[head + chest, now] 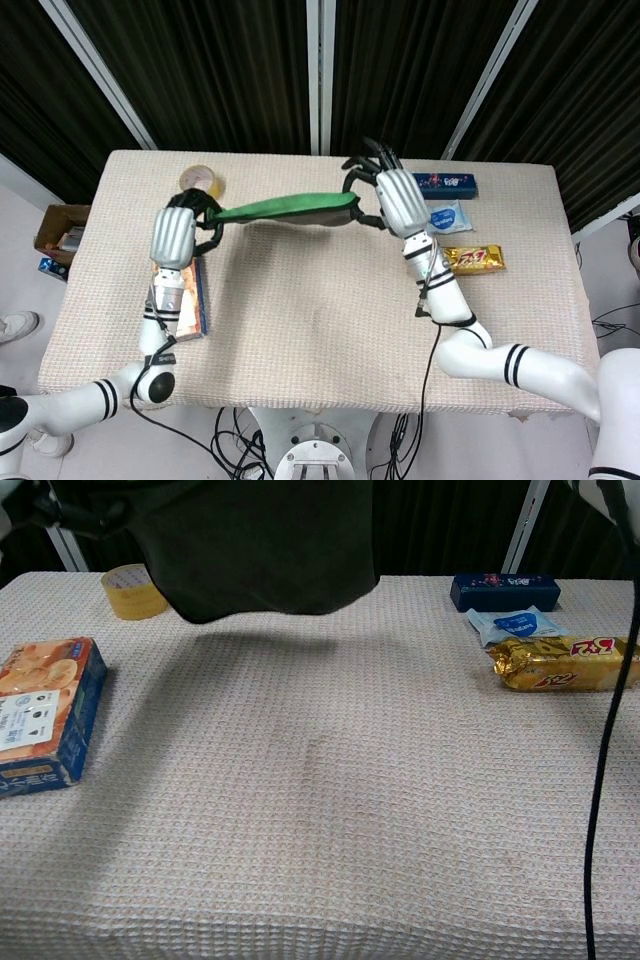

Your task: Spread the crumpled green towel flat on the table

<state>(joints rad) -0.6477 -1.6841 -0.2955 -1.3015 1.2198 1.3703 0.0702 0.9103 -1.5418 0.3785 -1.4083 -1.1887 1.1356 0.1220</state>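
The green towel (285, 209) hangs stretched in the air between my two hands, its top edge pulled into a long band. In the chest view it shows as a dark sheet (262, 542) hanging above the table, clear of the surface. My left hand (175, 234) grips its left end, just above the blue-and-orange box. My right hand (394, 198) grips its right end, near the back of the table. In the chest view only the edge of my left hand (60, 512) shows at the top left.
A roll of tape (200, 180) sits at the back left. A blue-and-orange box (186, 296) lies at the left edge. At the right lie a dark blue box (447, 183), a wipes pack (445, 216) and a gold snack pack (472, 260). A black cable (607, 740) hangs at the right.
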